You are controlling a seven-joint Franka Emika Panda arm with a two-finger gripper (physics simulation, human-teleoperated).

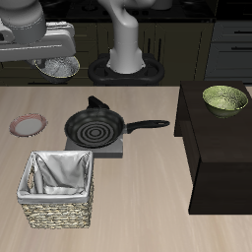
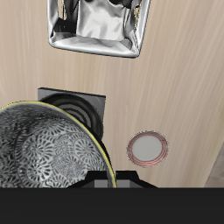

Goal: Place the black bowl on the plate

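My gripper [image 1: 56, 60] is shut on the rim of the black bowl [image 1: 59, 68], which hangs high above the table's back part. In the wrist view the bowl [image 2: 44, 149] fills much of the frame, showing its grey-white speckled inside, and the gripper [image 2: 110, 182] is only partly visible at its edge. The plate [image 1: 28, 125], whitish with a pinkish-red rim, lies flat on the table, nearer the front than the bowl and well below it. From the wrist the plate [image 2: 147, 148] appears beside the bowl, uncovered.
A black spiral-marked frying pan [image 1: 95, 127] sits on a small burner beside the plate. A woven basket [image 1: 59, 187] with a grey liner stands near the front edge. An olive-green bowl [image 1: 224, 98] rests on a dark cabinet [image 1: 221, 148].
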